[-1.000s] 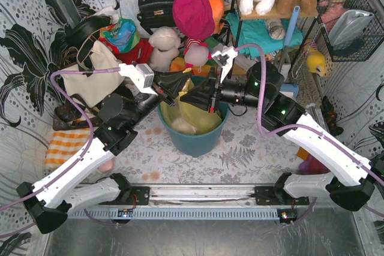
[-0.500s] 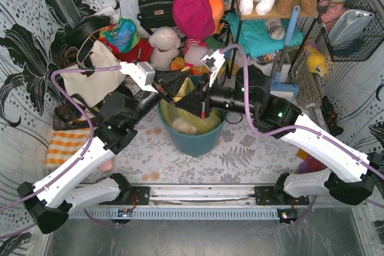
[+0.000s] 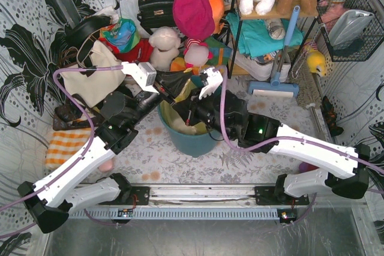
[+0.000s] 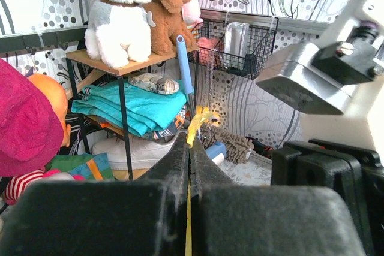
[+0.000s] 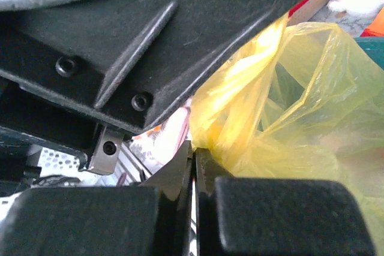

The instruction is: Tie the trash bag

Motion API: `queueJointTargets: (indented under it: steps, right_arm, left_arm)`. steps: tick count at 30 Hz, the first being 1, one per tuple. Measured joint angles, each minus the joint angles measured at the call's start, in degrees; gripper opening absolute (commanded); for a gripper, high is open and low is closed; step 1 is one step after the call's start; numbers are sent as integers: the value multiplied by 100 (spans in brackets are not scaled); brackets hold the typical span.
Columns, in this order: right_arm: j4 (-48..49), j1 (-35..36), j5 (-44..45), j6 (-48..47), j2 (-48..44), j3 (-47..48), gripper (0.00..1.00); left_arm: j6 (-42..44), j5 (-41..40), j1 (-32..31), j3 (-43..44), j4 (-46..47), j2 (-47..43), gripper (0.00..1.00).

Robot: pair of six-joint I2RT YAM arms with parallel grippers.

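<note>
Bin [image 3: 180, 141], round and teal, stands on the patterned table [image 3: 240, 148] between the two arms. The trash bag [image 5: 288, 118] sits inside it with its mouth upward, and its yellow-green plastic rises loose and crumpled above the rim. In the top view the bag's upper edge is drawn up toward the far side of the bin. The left gripper [image 4: 189, 142] is pinched tight on it there: a thin yellow strip runs lengthwise along the seam between the black fingers, and a small twisted end pokes out past their tips. The right gripper [image 5: 193, 154] reaches in from the right over the bin, just beside the left gripper. Its jaws are pressed together on a gathered fold of the bag.
</note>
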Motion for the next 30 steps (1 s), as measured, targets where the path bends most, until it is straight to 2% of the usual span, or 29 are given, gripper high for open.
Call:
queueJointTargets:
  steps: [10,19,28,30]
  right_arm:
    - [1502,654,1604,168,262,-774,0]
    - [2518,741,2883,184,680,-1025,0]
    - [3451,741,3762,-439,732,-1327,0]
    - [3626,741,3895,-634,732,-1390,0]
  left_arm:
    - [-4,26,0,0,0,-17,0]
    - [-15,111,0,0,0,-105,0]
    - [-26,199,0,-2,0,-232,0]
    - [-28,232,0,-4,0,-245,6]
